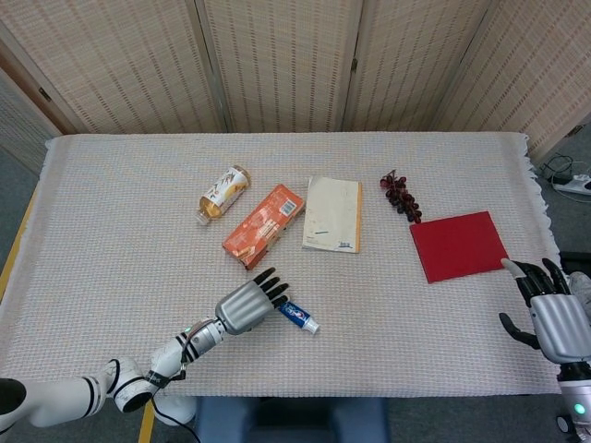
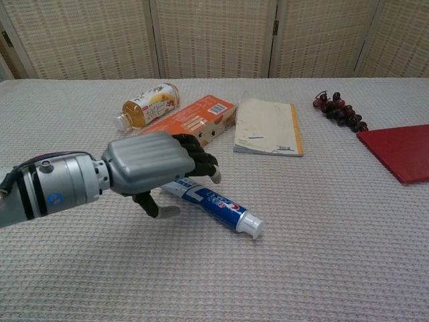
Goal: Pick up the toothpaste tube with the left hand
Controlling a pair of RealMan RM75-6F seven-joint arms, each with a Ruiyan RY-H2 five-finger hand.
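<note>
Head view. Toothpaste tube (image 1: 297,315): flat on the table (image 1: 111,212), near the front edge, white cap pointing right; its tail end is covered by our left hand (image 1: 249,303). Left hand: above the tube, fingers apart and reaching forward, grasping nothing. Right hand (image 1: 552,314): at the table's right edge, fingers spread, holding nothing, well apart from the work. Orange box (image 1: 264,225): just behind the tube.

Chest view. Left hand (image 2: 157,164): poised over the tail of the toothpaste tube (image 2: 214,203), fingers curled down on the far side, thumb low on the near side; contact we cannot tell. Orange box (image 2: 194,123): close behind the fingers. We judge the approach nearly done. We should lower, straddle the tube across its width, close thumb against fingers, keep knuckles off the box, then lift level.
</note>
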